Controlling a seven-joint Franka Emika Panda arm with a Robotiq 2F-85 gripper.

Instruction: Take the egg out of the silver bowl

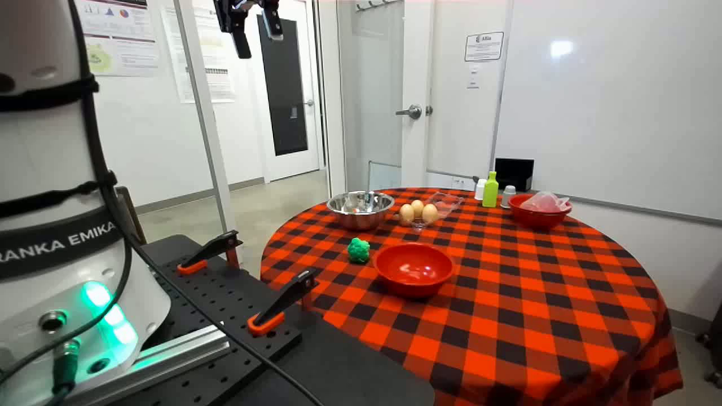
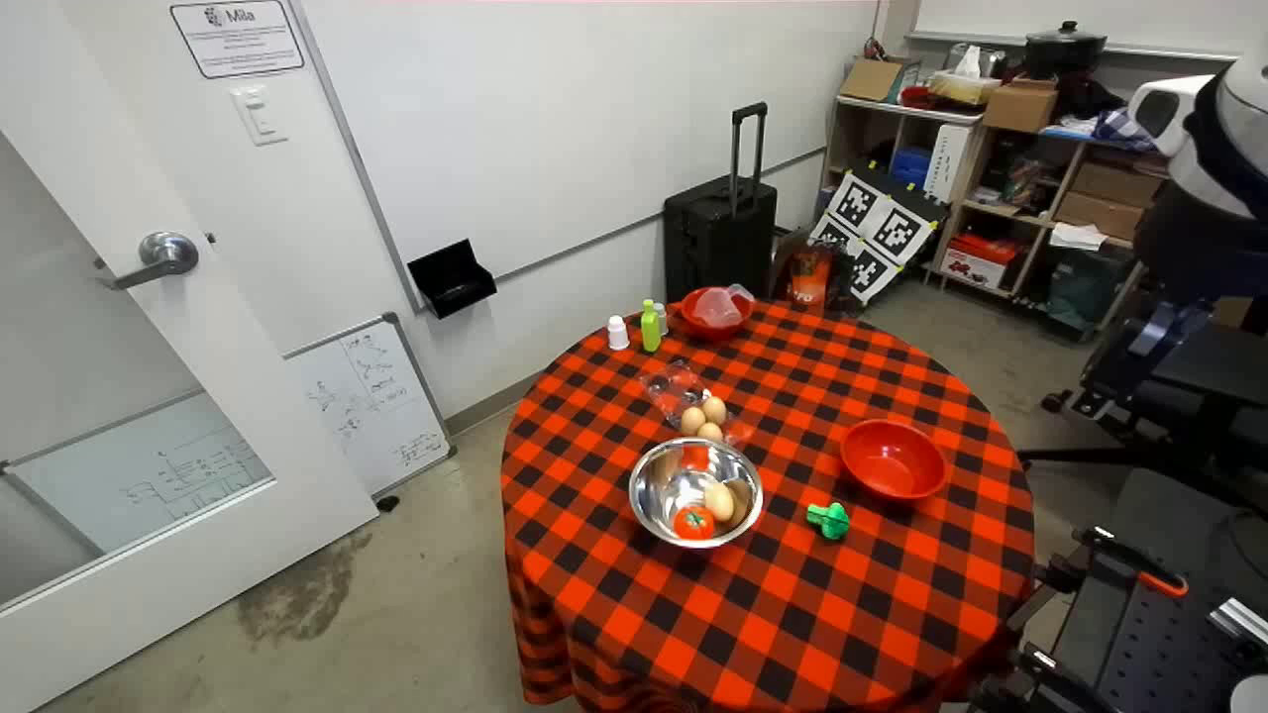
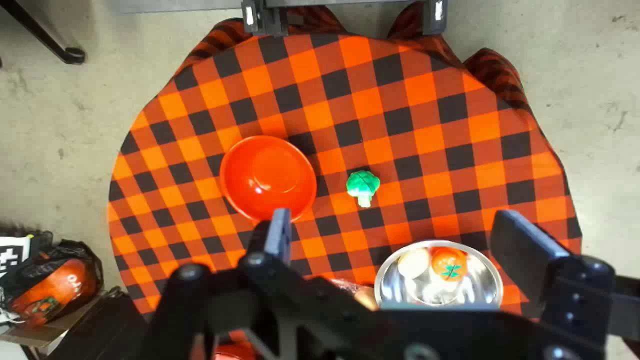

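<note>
Resting in the silver bowl (image 2: 651, 495), right of the tomato (image 2: 693, 523) in an exterior view, the egg (image 2: 720, 502) is probably light, slippery and perhaps fragile; grasp its middle gently. High above the counter (image 2: 892, 584), the pincer (image 3: 395, 221) hangs, jaws wide apart.

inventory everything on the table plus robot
Silver bowl: 1, silver, on tablecloth
Egg carton: 1, clear, by silver bowl
Egg: 1, beige, in silver bowl
Tomato: 1, red, beside egg
Carton eggs: 3, beige, in carton
Red bowls: 2, red, by broccoli, by bottle
Broccoli: 1, green, by red bowl
Plastic: count unclear, translucent, in bottle-side bowl
Bottle: 1, lime, between containers
Containers: 2, white, grey, beside bottle
Tablecloth: 1, red-black, beneath these
Arm: 1, white, beside tablecloth
Pincer: 1, black, open, raised high
</note>
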